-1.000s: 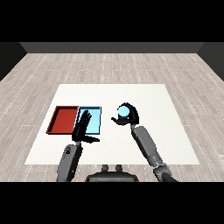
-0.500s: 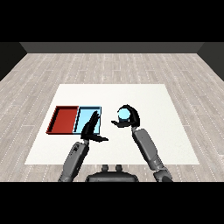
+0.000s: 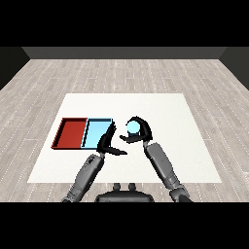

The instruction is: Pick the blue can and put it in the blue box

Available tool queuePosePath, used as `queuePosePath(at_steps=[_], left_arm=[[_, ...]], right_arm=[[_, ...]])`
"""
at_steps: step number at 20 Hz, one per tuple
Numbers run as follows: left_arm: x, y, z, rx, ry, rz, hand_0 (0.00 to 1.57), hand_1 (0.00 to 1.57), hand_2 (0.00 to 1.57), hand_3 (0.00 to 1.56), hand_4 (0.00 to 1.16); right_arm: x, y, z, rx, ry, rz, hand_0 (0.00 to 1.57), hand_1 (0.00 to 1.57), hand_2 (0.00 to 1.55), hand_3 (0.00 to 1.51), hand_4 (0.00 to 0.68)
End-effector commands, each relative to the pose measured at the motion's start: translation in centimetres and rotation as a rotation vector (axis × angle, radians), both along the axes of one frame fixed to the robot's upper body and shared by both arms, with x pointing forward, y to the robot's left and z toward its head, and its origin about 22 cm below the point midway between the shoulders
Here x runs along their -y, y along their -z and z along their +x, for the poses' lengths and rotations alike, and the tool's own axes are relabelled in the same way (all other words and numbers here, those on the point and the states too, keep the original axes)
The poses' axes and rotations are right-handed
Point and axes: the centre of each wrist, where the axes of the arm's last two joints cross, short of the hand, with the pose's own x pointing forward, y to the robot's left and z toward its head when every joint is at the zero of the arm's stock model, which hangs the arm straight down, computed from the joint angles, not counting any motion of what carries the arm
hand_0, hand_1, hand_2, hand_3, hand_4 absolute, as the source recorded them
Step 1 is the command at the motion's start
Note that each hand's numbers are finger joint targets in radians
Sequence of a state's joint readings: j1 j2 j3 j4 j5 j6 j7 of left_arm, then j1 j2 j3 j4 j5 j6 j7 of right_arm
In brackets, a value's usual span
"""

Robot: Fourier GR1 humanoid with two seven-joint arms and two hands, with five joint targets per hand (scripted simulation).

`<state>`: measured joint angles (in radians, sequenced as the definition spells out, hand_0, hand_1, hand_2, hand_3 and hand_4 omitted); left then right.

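Right robot hand (image 3: 140,130) curls round blue can (image 3: 133,127); open left robot hand (image 3: 108,143) between it and blue tray (image 3: 97,133)

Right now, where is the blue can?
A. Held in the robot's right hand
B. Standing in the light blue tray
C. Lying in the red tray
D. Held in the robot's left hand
A: the right hand curls round the blue can, to the right of the light blue tray, while the left hand holds nothing.
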<state>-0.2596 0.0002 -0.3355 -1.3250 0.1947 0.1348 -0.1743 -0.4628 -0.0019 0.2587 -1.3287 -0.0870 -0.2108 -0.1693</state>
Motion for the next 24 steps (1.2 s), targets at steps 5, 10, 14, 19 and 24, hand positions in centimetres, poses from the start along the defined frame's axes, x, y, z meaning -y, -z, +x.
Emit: queuePosePath(at_steps=[5, 10, 14, 19, 24], left_arm=[[1.7, 0.0, 0.0, -0.043, 0.013, -0.01, 0.0, 0.0, 0.0, 0.0, 0.0], [1.9, -0.2, 1.8, -0.03, 0.003, -0.003, 0.0, 0.0, 0.0, 0.0, 0.0], [3.4, -0.4, 1.3, -0.018, 0.021, 0.001, 0.0, 0.0, 0.0, 0.0, 0.0], [1.5, 2.3, 0.8, -0.014, 0.031, -0.003, 0.0, 0.0, 0.0, 0.0, 0.0], [2.3, 1.8, 2.8, -0.001, 0.057, 0.007, 0.0, 0.0, 0.0, 0.0, 0.0]], right_arm=[[-0.4, -1.9, -1.0, 0.011, -0.016, -0.004, 1.43, 1.43, 1.46, 1.43, 0.613], [-1.8, -2.1, -1.2, 0.042, -0.035, -0.017, 1.43, 1.43, 1.46, 1.42, 0.611], [-3.5, -1.5, -1.3, 0.045, -0.063, -0.013, 1.43, 1.43, 1.46, 1.42, 0.624], [-2.3, -1.3, -2.7, 0.03, -0.088, 0.006, 1.46, 1.46, 1.47, 1.42, 0.616], [-2.8, 0.1, -0.6, 0.019, -0.09, 0.002, 1.47, 1.47, 1.46, 1.41, 0.584]])
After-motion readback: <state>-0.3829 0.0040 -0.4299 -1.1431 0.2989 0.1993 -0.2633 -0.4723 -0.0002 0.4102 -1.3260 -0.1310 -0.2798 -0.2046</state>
